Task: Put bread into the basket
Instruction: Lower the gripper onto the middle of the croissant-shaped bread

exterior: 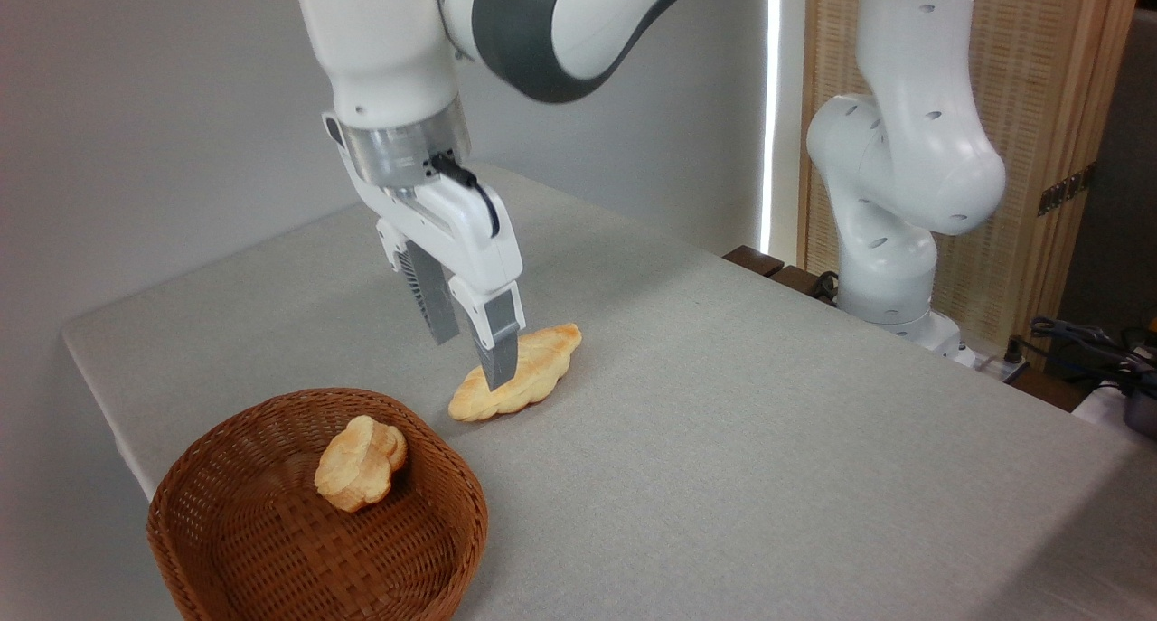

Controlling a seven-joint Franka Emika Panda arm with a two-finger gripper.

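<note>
Basket (271,512) holds bun (360,463); bread (533,368) outside on table (768,440); fingers (499,345) apart, gripping nothing.

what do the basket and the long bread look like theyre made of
The basket: woven wicker or rattan by its look, reddish-brown with a slight sheen; the crossed strands and braided rim show. The bread: smooth, golden, evenly ridged, perhaps a plastic or foam replica; real pastry can't be ruled out.

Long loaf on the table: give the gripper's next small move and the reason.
Probably lower to the loaf, then close. The gripper is open with its fingers still above the long loaf, which lies flat on the table, outside the basket. The tips are not down yet.
</note>
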